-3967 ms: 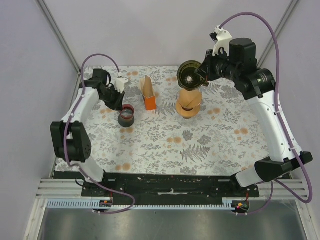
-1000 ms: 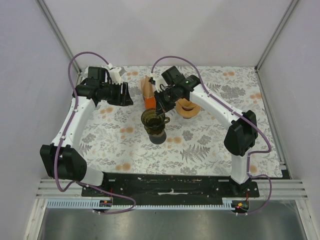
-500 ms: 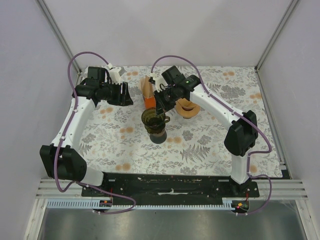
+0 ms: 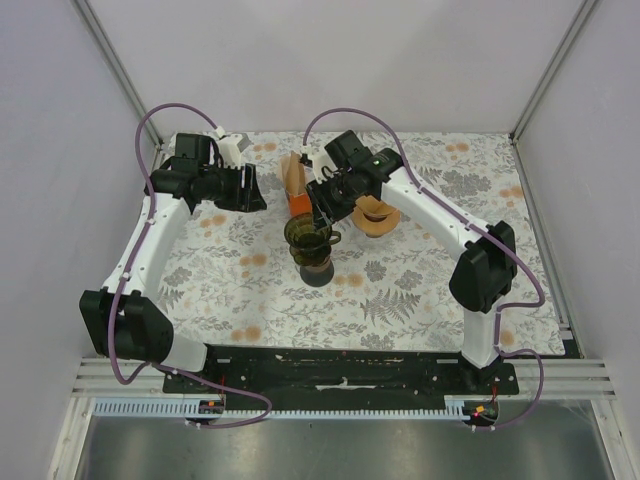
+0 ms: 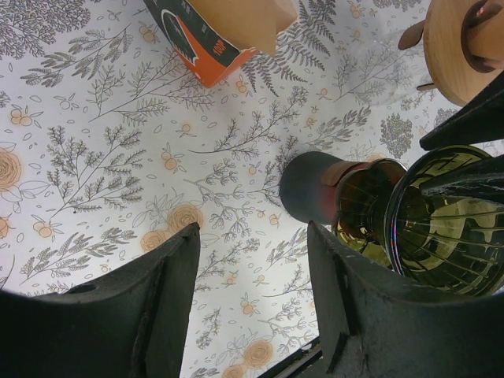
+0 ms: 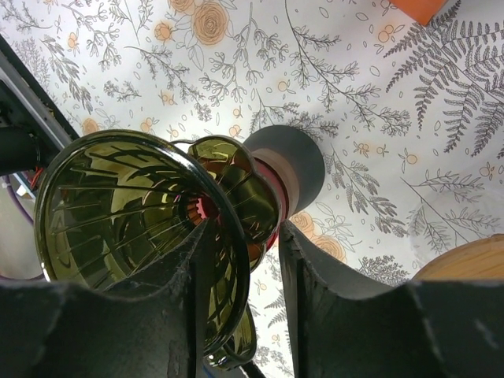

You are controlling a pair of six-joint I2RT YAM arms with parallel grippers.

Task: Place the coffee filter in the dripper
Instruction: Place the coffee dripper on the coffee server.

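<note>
The dark olive glass dripper (image 4: 305, 232) sits on a dark cup with a red rim (image 4: 316, 272) at mid table. It also shows in the left wrist view (image 5: 449, 220) and the right wrist view (image 6: 118, 213). My right gripper (image 4: 320, 214) (image 6: 240, 226) straddles the dripper's rim. One finger lies against the inside wall and a gap shows at the outer finger. The brown paper coffee filters (image 4: 293, 172) (image 5: 236, 16) stand in an orange holder (image 4: 299, 206). My left gripper (image 4: 248, 190) (image 5: 252, 236) is open and empty, left of the holder.
A round wooden stand (image 4: 380, 220) (image 5: 461, 47) sits just right of the orange holder, behind my right arm. The cup (image 5: 311, 189) (image 6: 295, 157) stands in front of the holder. The flowered tablecloth (image 4: 420, 290) covers the table.
Since four seconds ago the dripper went from above the wooden stand onto the cup, which now stands at mid table. My left gripper rose. Over the last second, only a slight shift.
</note>
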